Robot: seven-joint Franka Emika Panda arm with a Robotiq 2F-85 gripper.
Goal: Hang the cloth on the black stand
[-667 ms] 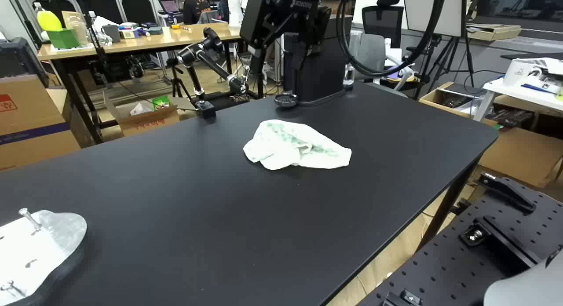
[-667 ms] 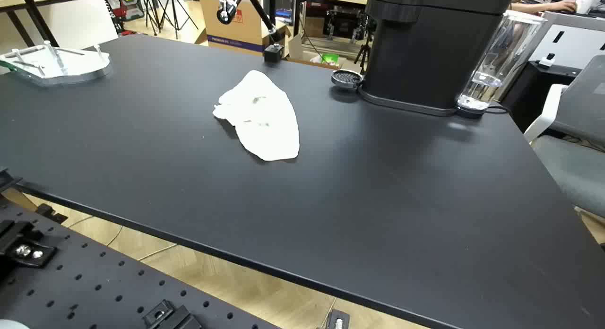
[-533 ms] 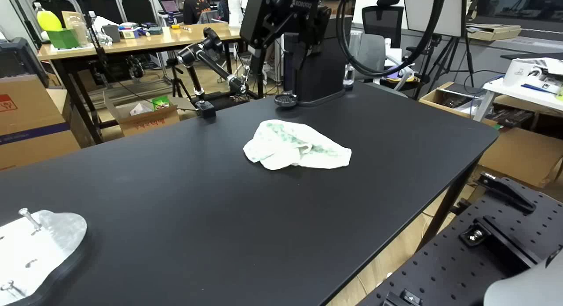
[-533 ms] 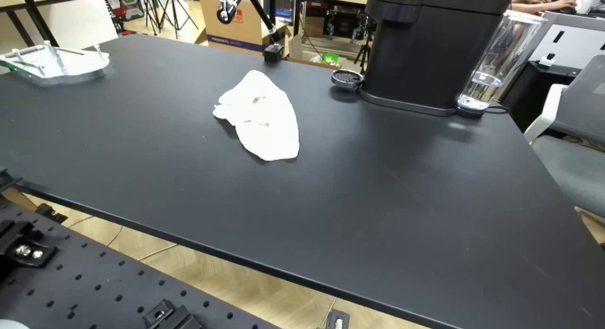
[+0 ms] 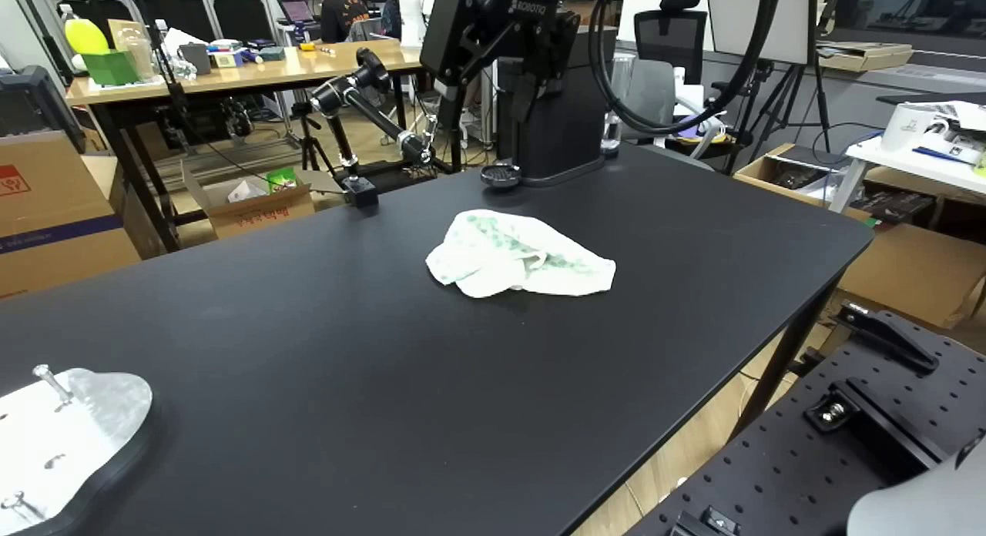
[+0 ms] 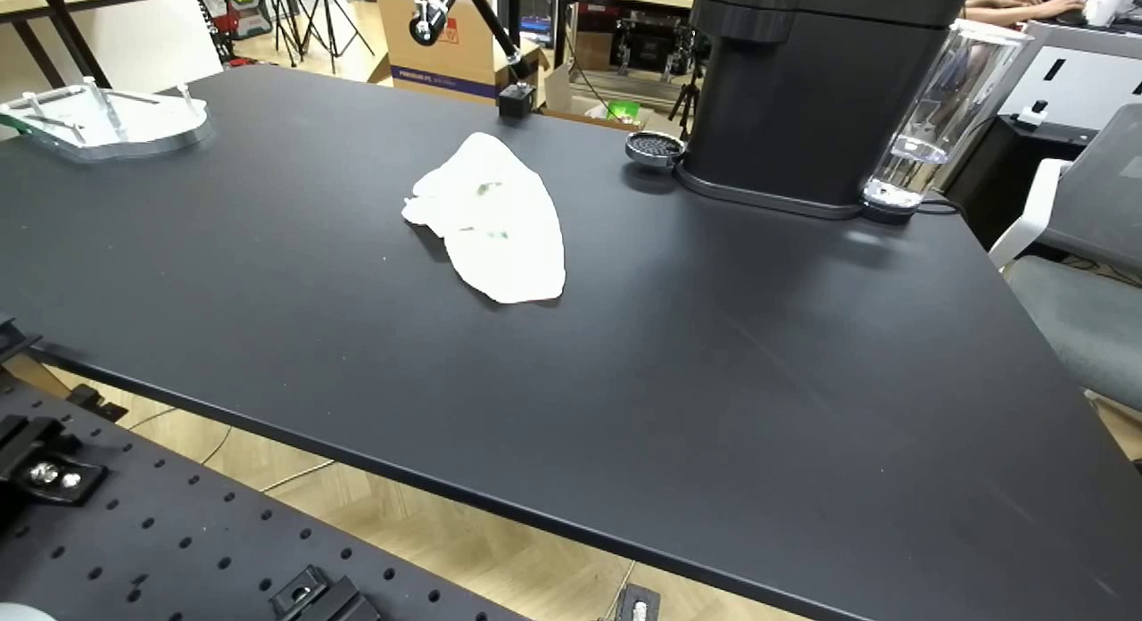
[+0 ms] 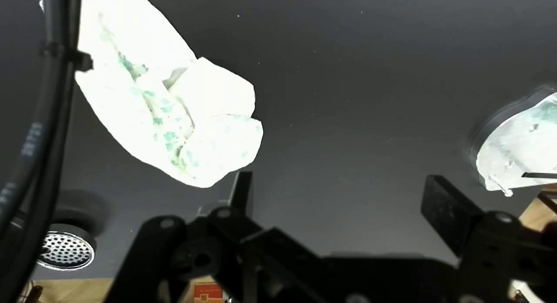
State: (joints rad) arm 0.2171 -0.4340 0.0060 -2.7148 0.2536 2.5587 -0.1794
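Here hangs the gripper, its fingers wide apart, dark tabletop showing right through the gap! And the cloth? Crumpled on that tabletop, upper left of the wrist view, its lower edge just beside the tip of the finger on the frame's left. Now from outside, in an exterior view: the gripper is up at top centre, the cloth lies below it mid-frame, and there is clear air between the two.

That green pattern, so plain from the wrist, shrinks to a few flecks in an exterior view where the cloth looks nearly all white. The gripper is out of that frame, so the black machine stands unblocked at upper right, a clear container beside it. The black jointed stand shows from base to knob in an exterior view, left of the gripper; its top is cropped in an exterior view. Down the left of the wrist view run black cables, a round grate below them.
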